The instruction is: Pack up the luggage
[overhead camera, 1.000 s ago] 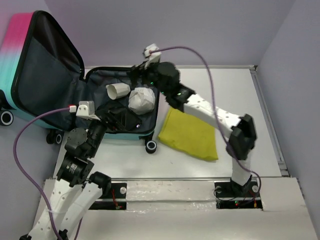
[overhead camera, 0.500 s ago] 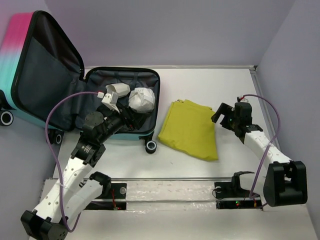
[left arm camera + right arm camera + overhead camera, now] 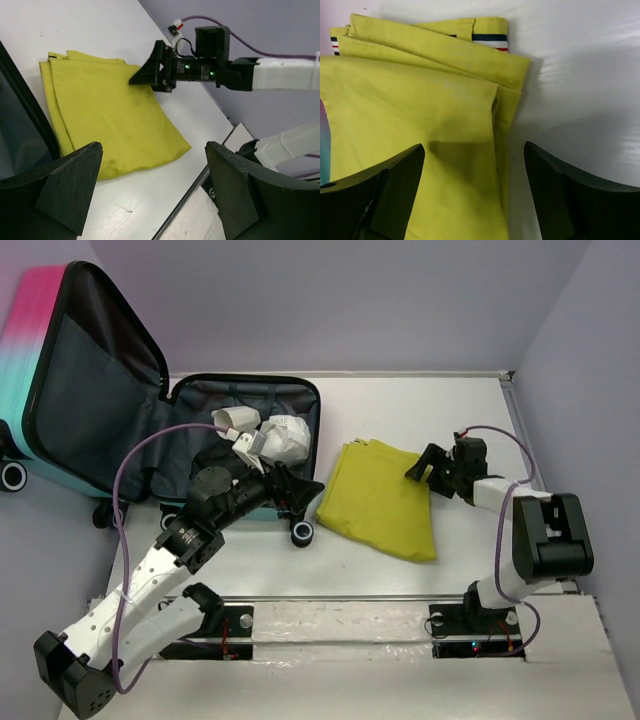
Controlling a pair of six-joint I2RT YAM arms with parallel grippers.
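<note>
The right gripper [image 3: 418, 468] stood with its jaws wide and nothing between them, low at the edge of the folded yellow cloth [image 3: 380, 502]. The cloth's striped-tab corner lay just ahead of its fingertips, so it was probably lined up to take that free edge. Bare table [image 3: 470, 410] lay behind it as far as the side wall, leaving room to back off. Across the cloth, the left gripper [image 3: 300, 492] was likewise spread and empty, facing the cloth from above the near rim of the luggage [image 3: 90, 390]. The luggage lay open beyond that gripper, lid propped up, with a white bundle [image 3: 285, 438] inside and dark lining showing around it.
</note>
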